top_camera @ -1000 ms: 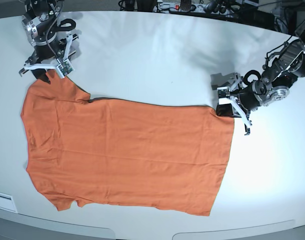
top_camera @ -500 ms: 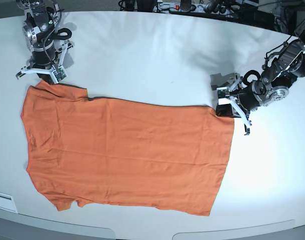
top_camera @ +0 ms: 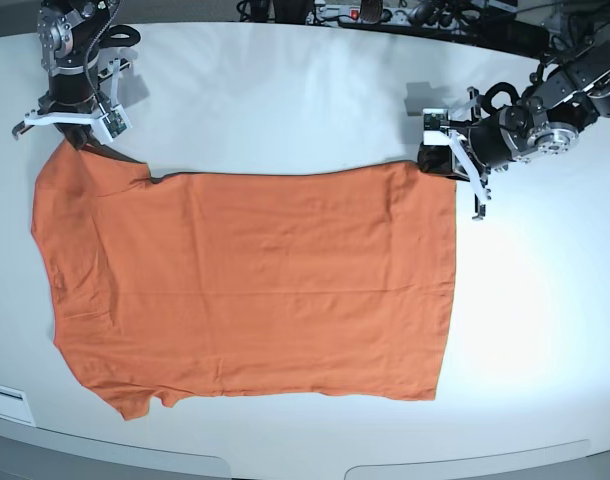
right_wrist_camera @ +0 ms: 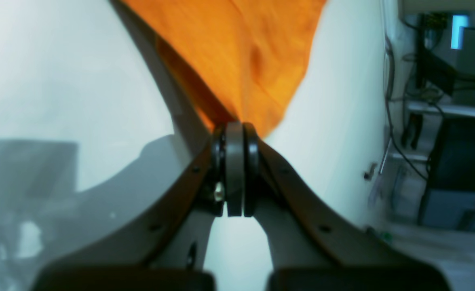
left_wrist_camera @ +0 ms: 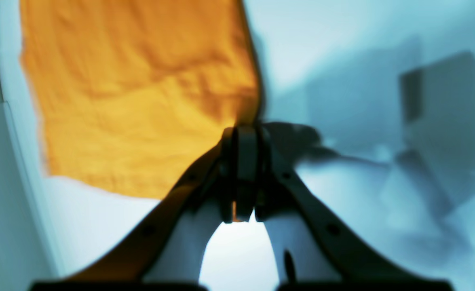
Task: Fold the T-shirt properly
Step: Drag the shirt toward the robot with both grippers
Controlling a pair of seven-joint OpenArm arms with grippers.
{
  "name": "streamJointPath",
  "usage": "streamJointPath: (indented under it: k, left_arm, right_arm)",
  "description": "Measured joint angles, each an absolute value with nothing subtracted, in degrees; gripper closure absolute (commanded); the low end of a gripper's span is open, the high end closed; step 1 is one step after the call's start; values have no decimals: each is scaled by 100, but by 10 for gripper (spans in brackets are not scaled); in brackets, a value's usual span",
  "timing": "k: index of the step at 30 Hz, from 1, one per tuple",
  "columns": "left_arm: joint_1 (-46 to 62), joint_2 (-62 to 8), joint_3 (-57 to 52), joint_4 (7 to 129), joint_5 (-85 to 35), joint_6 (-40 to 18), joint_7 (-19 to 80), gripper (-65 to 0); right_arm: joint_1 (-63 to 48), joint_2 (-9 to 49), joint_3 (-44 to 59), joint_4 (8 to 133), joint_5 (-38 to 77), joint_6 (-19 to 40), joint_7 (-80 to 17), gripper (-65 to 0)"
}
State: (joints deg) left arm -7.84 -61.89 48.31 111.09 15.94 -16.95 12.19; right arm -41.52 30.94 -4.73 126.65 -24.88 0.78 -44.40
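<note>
The orange T-shirt (top_camera: 255, 280) is spread out with its far edge held up off the white table (top_camera: 285, 90), sleeves at the left and hem at the right. My right gripper (top_camera: 73, 135) is at the far left corner, shut on the edge of the upper sleeve. In the right wrist view the jaws meet on the T-shirt (right_wrist_camera: 241, 52) at the right gripper (right_wrist_camera: 235, 127). My left gripper (top_camera: 432, 160) is shut on the far hem corner. The left wrist view shows the T-shirt (left_wrist_camera: 140, 101) running into the pinched tips of the left gripper (left_wrist_camera: 241, 129).
Cables and power strips (top_camera: 385, 15) line the table's back edge. A white label (top_camera: 5, 400) sits at the front left corner. Beyond the table's edge in the right wrist view stand dark boxes and wires (right_wrist_camera: 455, 161).
My right gripper has gone from open to shut on the sleeve edge. Both arms have moved toward the back of the table, pulling the shirt's far edge back and straighter.
</note>
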Motion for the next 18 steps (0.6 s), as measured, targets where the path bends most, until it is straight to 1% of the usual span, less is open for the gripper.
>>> streamJointPath:
  k: [2,5,14,18]
  left_arm:
    - [-674,-6390,4829,11321,1614,-1546,1402,0]
    - [-480,-6558,4827,11568,1817,-1546,1555,0]
    - [198,-7004,4827,12191,2147,-1553,1811,0]
    - [513,-7284,4814,12534,2342,-1511,2036,0]
  right_arm:
    - [-4427,3135,-467,12849,-2510,40,-4517,0]
    - [-4818,3135,-469,12901,-2491,1,-4637,0]
    - [-5892,3142,-467,12901,-2515,-388,-4799,0]
    - [-6357,3144,-467,12901,-2923,-611,-4884,0]
